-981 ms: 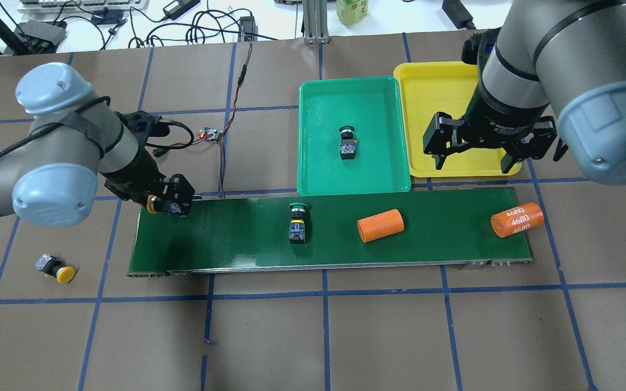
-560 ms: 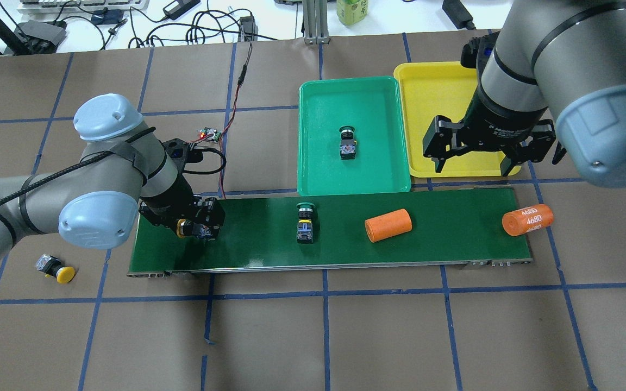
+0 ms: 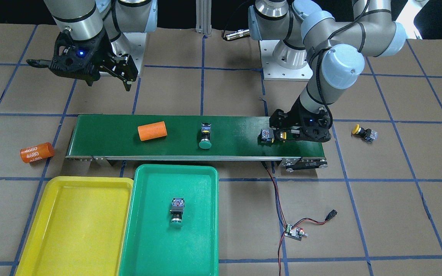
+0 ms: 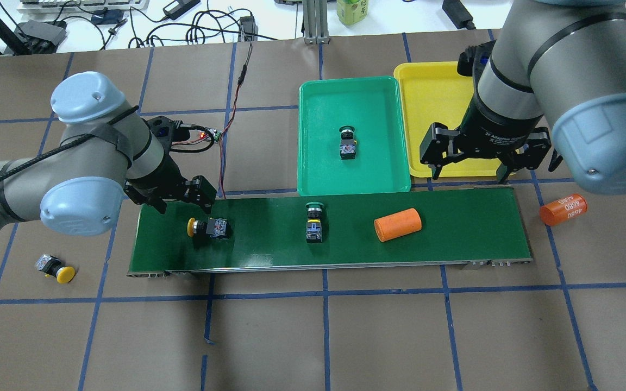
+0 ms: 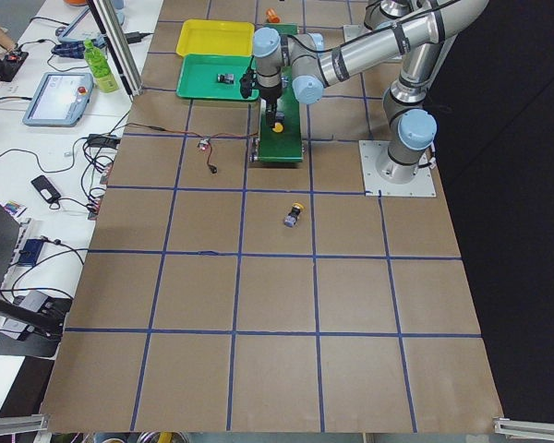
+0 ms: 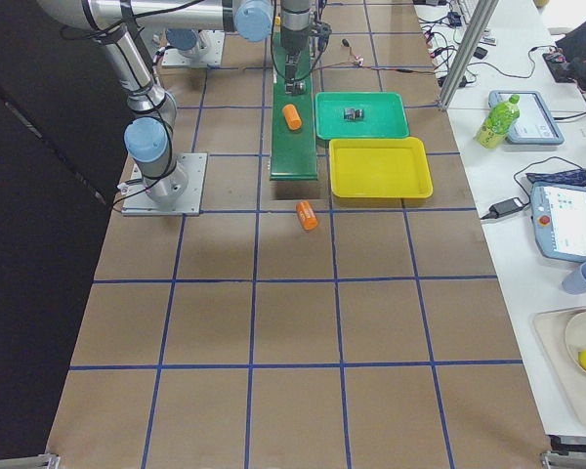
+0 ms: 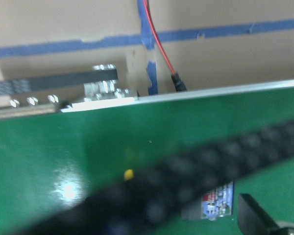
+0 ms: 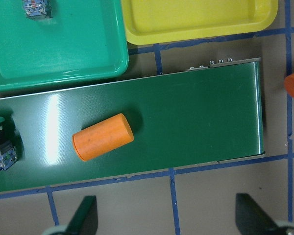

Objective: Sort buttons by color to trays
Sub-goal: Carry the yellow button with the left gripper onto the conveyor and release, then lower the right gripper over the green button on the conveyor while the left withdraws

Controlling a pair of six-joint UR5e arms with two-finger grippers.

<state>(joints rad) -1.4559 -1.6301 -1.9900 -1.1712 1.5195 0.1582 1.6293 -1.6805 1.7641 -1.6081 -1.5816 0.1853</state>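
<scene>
1. Buttons: the yellow-capped button (image 4: 208, 228) lies on its side near the left end of the conveyor belt (image 4: 454, 239); the green-capped button (image 4: 313, 220) lies mid-belt; the second green button (image 4: 347, 142) sits in the green tray (image 4: 324, 174); the second yellow button (image 4: 55, 269) lies on the table (image 4: 345, 336), off the belt.
2. Left gripper (image 4: 180, 196): fingers spread, holding nothing, just beside the yellow-capped button on the belt's tray side; right gripper (image 4: 468, 172): fingers spread, empty, high over the belt, right of the orange cylinder.
3. Hazard: round caps; a glancing finger may roll or spin a button lying on its side.
4. Hazard: the second cylinder (image 4: 563, 209) lies on the table just past the belt's right end; judged that a running belt could carry an unpicked button off likewise.
5. Hazard: the orange cylinder (image 4: 397, 224) lies between the green-capped button and the right gripper, so a mistaken pick is possible; the trays touch, so a drop near the shared rim may land in the wrong colour.
</scene>
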